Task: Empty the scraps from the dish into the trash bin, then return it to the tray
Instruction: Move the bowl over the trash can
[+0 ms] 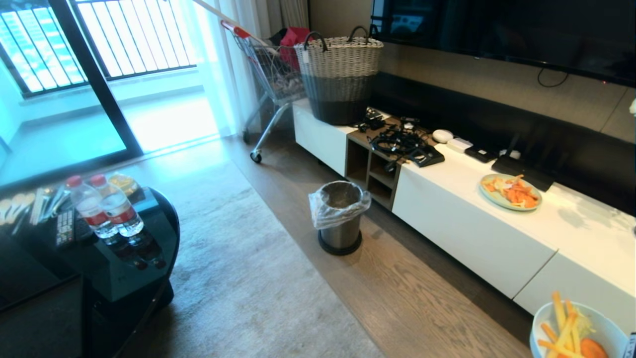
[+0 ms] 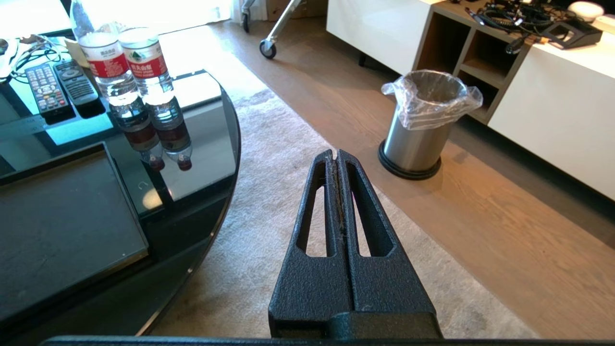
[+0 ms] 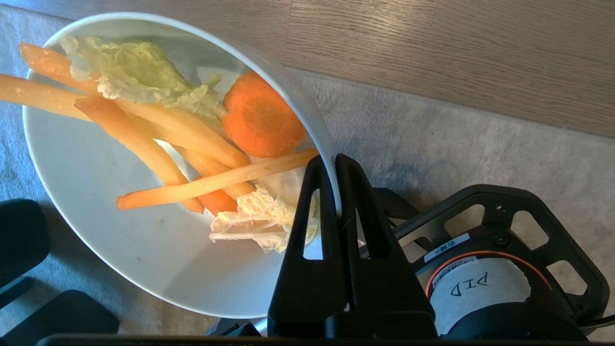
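Observation:
The white dish (image 3: 105, 230) hangs over the carpet, pinched at its rim by my right gripper (image 3: 331, 161), which is shut on it. Scraps (image 3: 192, 139) lie inside: orange strips, a carrot slice and pale cabbage bits. In the head view the dish (image 1: 603, 330) shows at the lower right corner with the scraps (image 1: 566, 328) in it. The steel trash bin (image 1: 340, 216) with its clear liner stands on the wood floor ahead, also seen as the bin (image 2: 423, 125) from the left wrist. The black tray (image 2: 57, 226) lies on the round glass table. My left gripper (image 2: 335, 154) hangs shut and empty over the carpet.
Two water bottles (image 1: 107, 209) and remotes (image 2: 48, 89) sit on the glass table (image 1: 124, 278). A long white cabinet (image 1: 497, 233) carries a green plate of orange scraps (image 1: 512, 191), cables and a woven basket (image 1: 340, 74). A shopping cart (image 1: 271, 79) stands by the window.

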Controlling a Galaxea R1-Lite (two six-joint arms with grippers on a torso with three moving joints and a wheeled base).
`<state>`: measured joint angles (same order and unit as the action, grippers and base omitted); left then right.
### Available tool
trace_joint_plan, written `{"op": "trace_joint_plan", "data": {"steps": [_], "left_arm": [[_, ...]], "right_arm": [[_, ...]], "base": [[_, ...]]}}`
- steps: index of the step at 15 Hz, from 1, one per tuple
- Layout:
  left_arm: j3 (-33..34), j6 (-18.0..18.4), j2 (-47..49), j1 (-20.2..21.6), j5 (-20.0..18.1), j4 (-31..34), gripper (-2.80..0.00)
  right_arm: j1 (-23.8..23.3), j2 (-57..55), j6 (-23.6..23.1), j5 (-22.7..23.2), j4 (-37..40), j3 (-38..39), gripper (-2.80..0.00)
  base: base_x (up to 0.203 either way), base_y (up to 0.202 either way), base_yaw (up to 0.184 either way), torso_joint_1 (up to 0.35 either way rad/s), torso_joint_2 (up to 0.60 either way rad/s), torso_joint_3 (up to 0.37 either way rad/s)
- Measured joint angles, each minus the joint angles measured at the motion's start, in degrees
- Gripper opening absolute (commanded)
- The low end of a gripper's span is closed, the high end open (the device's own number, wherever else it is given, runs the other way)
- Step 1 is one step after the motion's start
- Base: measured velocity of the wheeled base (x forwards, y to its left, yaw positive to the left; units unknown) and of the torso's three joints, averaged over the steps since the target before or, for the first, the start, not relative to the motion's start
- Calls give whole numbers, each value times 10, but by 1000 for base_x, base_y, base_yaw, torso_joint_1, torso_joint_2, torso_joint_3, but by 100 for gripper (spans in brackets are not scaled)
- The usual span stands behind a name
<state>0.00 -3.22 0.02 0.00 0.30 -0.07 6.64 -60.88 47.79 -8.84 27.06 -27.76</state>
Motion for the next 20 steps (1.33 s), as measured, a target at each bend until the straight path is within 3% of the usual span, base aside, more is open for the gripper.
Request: {"op": "trace_joint_plan", "data": {"steps": [16,20], "left_arm": [[0,0,0,0,0,0,-280],[0,0,0,0,0,0,-280]], "right_arm": [[0,14,-1,1,10,0,-280],[0,15,-1,2,10,1,-280]], "base": [[0,0,0,0,0,0],[142,0,1,2,3,5]]}}
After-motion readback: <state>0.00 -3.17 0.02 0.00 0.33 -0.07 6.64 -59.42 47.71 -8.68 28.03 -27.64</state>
